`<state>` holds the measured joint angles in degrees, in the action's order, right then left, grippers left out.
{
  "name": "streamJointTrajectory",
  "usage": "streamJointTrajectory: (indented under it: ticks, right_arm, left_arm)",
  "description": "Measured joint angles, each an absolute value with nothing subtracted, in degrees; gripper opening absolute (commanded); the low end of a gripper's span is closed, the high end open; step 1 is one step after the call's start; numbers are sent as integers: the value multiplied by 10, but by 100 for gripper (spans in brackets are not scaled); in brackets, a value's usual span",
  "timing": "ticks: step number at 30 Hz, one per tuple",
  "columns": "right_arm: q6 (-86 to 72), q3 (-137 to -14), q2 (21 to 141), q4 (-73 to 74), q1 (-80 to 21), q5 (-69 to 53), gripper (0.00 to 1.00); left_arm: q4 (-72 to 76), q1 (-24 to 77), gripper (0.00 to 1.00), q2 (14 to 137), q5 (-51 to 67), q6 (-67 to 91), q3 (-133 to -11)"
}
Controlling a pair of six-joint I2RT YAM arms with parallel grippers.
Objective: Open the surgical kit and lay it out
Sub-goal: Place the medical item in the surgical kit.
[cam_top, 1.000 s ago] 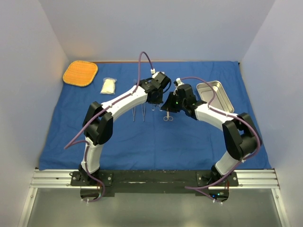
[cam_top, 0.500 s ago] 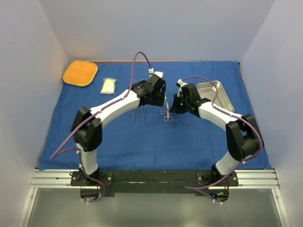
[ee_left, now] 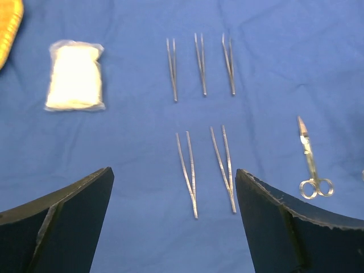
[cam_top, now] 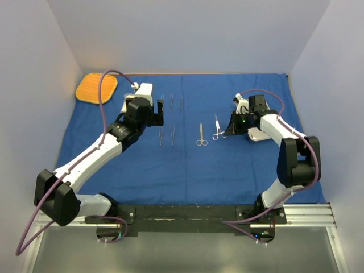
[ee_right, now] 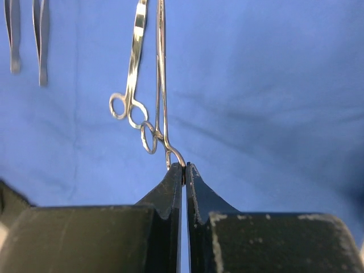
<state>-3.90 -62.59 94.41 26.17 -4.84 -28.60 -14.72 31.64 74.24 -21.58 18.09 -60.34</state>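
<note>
The blue cloth (cam_top: 187,170) lies spread flat. On it are three forceps (ee_left: 201,71) in a far row and two forceps (ee_left: 187,170) in a nearer row, with one pair of scissors (cam_top: 202,135) to their right. My left gripper (cam_top: 149,116) hovers open over the nearer forceps (ee_left: 173,172), holding nothing. The white gauze pack (ee_left: 75,75) lies to its left. My right gripper (ee_right: 184,168) is shut on a finger ring of a second pair of scissors (ee_right: 161,74), their tips pointing away. My right arm hides most of the steel tray (cam_top: 257,135).
An orange mat (cam_top: 96,87) lies at the far left corner of the cloth. White walls close in the back and both sides. The arm bases stand on a black rail (cam_top: 187,213) at the near edge.
My left gripper has opened and pulled back to the left, uncovering the forceps rows. My right gripper, still shut, has moved right toward the tray, with a second pair of scissors now showing at its tips.
</note>
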Motion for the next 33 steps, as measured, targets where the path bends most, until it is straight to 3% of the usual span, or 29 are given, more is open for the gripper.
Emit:
streamJointTrajectory:
  ticks: [8, 33]
  right_arm:
    - [-44, -621, 986, 253, -46, -342, 0]
    - [-136, -534, 1005, 142, -30, -335, 0]
  left_arm:
    - [-101, 315, 100, 728, -241, 137, -567]
    - [-69, 312, 100, 717, -253, 126, -545]
